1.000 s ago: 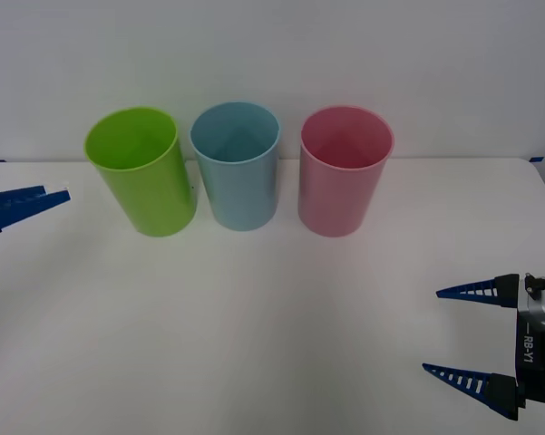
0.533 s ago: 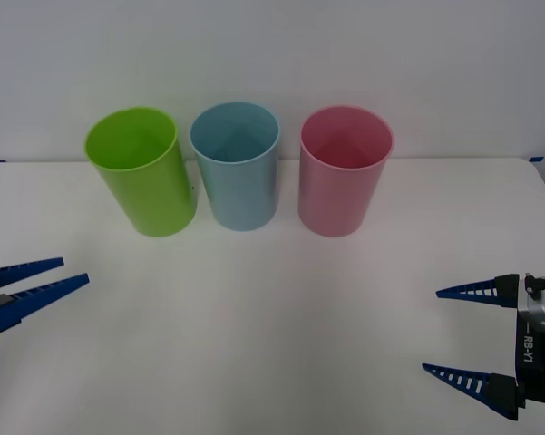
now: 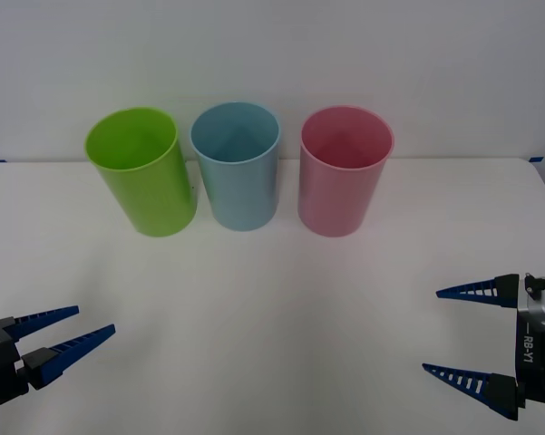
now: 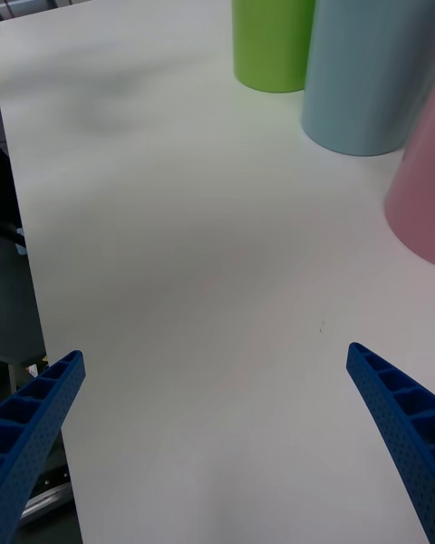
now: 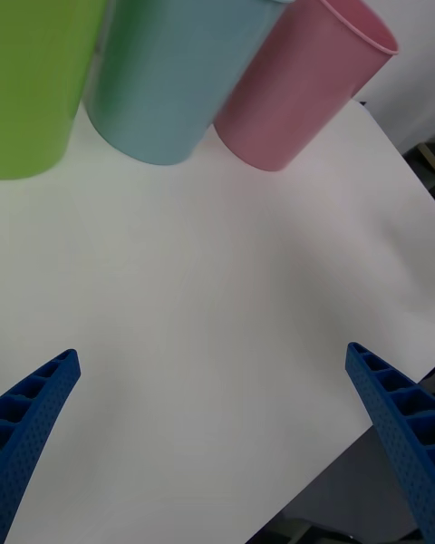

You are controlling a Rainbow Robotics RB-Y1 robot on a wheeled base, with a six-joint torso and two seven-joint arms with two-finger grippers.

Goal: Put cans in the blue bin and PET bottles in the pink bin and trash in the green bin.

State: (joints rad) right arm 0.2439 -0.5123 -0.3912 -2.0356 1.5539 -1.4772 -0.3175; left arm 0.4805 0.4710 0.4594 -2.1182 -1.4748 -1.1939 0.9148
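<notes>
While the right gripper [image 3: 462, 333] holds wide apart, the left gripper [image 3: 89, 326] has dropped nearer, fingers still wide. Green bin [image 3: 145, 172] unmoved.

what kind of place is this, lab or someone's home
Most likely a lab or test bench, not a home: a bare white table against a plain white wall, three colour-coded bins in a row, the green bin, the blue bin and the pink bin, and blue tape marks at the table's far corners.
</notes>
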